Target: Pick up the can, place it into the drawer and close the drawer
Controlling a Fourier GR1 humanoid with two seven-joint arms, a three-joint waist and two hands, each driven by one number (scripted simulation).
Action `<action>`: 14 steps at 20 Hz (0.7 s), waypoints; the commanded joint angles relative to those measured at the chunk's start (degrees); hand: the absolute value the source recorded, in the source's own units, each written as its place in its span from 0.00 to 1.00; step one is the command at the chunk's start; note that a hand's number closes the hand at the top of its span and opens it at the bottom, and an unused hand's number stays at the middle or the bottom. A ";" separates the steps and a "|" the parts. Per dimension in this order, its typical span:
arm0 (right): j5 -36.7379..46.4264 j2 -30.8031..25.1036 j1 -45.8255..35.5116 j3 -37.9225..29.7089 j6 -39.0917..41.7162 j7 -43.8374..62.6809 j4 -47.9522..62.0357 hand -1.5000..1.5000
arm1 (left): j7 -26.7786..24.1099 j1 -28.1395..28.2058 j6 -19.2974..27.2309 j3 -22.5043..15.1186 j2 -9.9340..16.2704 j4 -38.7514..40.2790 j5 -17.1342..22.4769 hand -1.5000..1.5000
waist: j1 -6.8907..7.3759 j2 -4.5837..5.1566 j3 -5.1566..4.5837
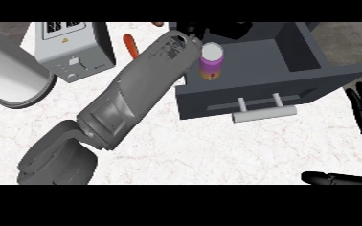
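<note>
The can point(212, 60), purple with a white top, stands upright inside the open dark grey drawer point(297, 72), near its left wall. My left forearm slants up from the lower left, its wrist right beside the can. My left hand point(228, 28) shows only as black shapes behind the can at the upper edge of the view, so its hold is hidden. The drawer's pale bar handle point(263, 110) faces me on its front panel. My right hand point(329, 177) rests at the lower right corner with straight fingers point(354, 106) along the right edge, apart from the drawer.
A grey box-shaped appliance point(71, 48) stands at the upper left, with a round metal vessel point(17, 81) at the left edge. An orange-red stick-like item point(130, 45) lies between the appliance and my forearm. The white marbled counter point(212, 148) spreads in front of the drawer.
</note>
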 commanded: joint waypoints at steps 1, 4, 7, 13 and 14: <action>-0.84 -0.22 2.12 0.72 1.55 0.47 -1.99 0.00 | -2.17 2.24 3.04 -0.29 0.00 0.99 1.33 0.00 | -0.80 0.08 -0.03; 1.00 1.25 0.01 1.68 -0.46 -0.51 -0.70 0.00 | 0.44 -0.07 3.80 -1.97 -0.01 -0.08 2.07 0.00 | -0.48 0.04 -0.01; 1.99 1.57 -1.06 1.83 -1.28 -1.05 0.35 0.00 | -0.44 0.77 5.59 -2.86 -0.01 -1.57 3.00 0.00 | -0.04 0.01 -0.01; 6.93 -4.44 0.18 0.33 1.06 -1.99 -5.63 0.00 | -2.22 1.70 6.13 -1.51 -0.01 -1.65 5.83 0.00 | -0.73 0.03 -0.09; 8.41 -3.83 2.71 0.78 0.99 -2.95 -7.84 0.00 | -2.82 2.29 5.58 -0.47 0.00 -1.97 6.72 0.00 | 0.10 -0.37 -0.12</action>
